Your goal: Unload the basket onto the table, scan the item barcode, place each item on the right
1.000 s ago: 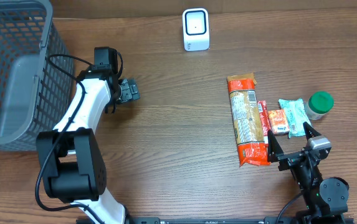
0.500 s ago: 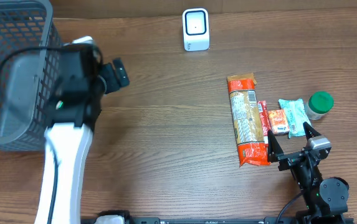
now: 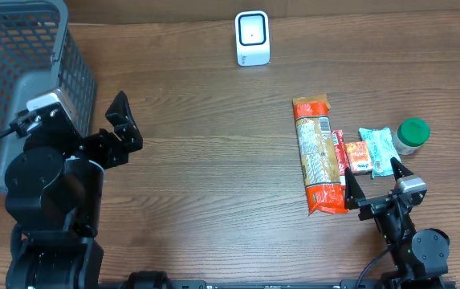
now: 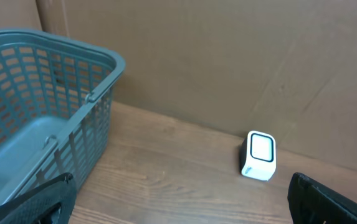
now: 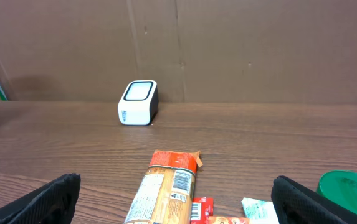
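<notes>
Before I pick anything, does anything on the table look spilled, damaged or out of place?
Nothing stands out. The orange packet, small red pack, teal packet and green-lidded jar lie close together and intact by the open right claw. The scanner and the basket stand upright.

The counter (image 3: 213,168) is surfaced in matt grained wood. The basket (image 3: 75,74) is moulded in grey plastic, the scanner (image 3: 252,38) cased in smooth white plastic, and the packet (image 3: 316,152) wrapped in glossy film.
</notes>
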You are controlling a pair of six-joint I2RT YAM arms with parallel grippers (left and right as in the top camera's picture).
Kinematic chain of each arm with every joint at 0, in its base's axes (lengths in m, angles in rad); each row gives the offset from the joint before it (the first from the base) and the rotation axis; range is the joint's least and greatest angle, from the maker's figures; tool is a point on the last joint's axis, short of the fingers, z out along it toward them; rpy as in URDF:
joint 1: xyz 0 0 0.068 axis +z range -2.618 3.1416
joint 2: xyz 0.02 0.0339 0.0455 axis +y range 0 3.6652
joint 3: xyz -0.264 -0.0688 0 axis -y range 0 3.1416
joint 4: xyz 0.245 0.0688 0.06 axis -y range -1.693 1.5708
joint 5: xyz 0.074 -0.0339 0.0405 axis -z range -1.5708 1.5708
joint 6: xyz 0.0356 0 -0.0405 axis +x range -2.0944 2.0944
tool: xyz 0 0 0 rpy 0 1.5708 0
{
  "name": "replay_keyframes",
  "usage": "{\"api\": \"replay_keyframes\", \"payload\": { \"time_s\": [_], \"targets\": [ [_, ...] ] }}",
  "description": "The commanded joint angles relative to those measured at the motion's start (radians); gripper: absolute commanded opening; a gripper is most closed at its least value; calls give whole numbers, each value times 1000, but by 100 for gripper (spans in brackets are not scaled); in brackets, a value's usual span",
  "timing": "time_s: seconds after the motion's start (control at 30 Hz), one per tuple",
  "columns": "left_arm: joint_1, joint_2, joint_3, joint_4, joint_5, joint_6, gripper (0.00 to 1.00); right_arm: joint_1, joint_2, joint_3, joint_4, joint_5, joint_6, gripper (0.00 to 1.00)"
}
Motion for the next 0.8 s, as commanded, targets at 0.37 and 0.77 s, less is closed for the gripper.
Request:
{"api": "replay_keyframes", "payload": {
  "time_s": [0.37,0.77],
  "targets": [
    [-2,-203,-153,-188,-45,11,100,-3,-11,-10,4,5,-4,100],
    [-2,-504,-479,-288,-50,8,100,-3,-11,-10,4,5,-4,100]
  ]
}}
